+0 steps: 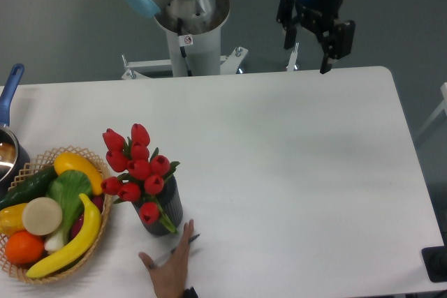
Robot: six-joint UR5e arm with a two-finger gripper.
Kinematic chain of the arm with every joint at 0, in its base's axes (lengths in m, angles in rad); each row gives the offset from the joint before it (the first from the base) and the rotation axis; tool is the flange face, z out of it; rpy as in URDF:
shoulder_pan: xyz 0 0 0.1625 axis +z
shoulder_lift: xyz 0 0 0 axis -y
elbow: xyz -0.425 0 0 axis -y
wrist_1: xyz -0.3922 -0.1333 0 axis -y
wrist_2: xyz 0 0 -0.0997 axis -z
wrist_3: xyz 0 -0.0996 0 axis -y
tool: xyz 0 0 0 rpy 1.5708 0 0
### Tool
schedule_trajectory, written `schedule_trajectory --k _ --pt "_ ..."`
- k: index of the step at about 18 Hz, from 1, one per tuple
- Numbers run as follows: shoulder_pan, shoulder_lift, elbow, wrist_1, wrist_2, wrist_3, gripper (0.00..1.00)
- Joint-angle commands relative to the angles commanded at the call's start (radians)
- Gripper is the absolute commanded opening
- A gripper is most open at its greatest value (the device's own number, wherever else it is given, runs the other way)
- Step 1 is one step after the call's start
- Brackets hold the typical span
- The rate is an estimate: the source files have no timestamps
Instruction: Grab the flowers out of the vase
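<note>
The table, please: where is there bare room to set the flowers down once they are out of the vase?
The widest bare patch of the table runs right of the vase to the far right edge. The left end is crowded: flowers, basket, pot, and a person's hand at the near edge.

The smooth white matt surface (293, 158) carries a ribbed dark grey vase (170, 206) of glossy red plastic-looking tulips (136, 165), beside a rough woven wicker basket (98, 167) at lower left.
</note>
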Motion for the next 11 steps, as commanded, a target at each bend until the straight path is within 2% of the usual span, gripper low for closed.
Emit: schedule_trajectory --k 6,11 --pt "-0.002 0.000 0.000 0.000 -0.002 -0.002 1.00" --pt "0.002 0.000 -0.011 0.000 -0.060 -0.046 1.00"
